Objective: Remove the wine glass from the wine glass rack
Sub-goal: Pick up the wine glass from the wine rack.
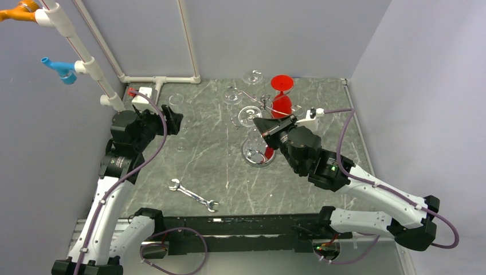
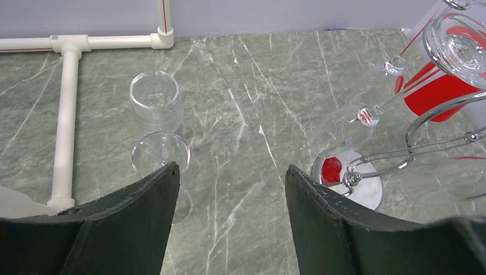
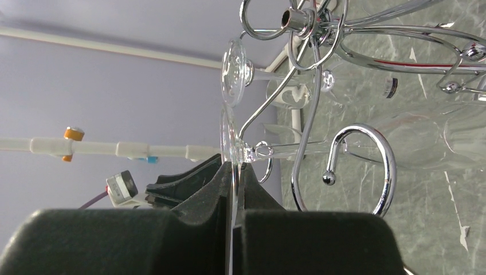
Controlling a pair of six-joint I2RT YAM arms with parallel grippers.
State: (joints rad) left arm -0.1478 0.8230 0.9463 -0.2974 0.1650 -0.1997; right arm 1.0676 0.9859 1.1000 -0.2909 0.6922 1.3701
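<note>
Below my left claw [image 2: 232, 169] runs the grey-green marbled stone table [image 2: 246, 80]. Ahead-left of the claw stand a clear upright glass [image 2: 156, 100] and a second clear glass [image 2: 160, 153], beside a white plastic pipe frame [image 2: 66, 114]. Ahead-right sits the chrome wire wine glass rack [image 2: 369, 192] on its round base. Behind the claw lies a silver open-ended wrench [image 1: 193, 195].

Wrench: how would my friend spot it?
On the grey marble table, look near the left part of its front edge. The silver open-ended metal wrench lies flat there, the only tool; the clear wine glasses and chrome wire rack sit farther back.
</note>
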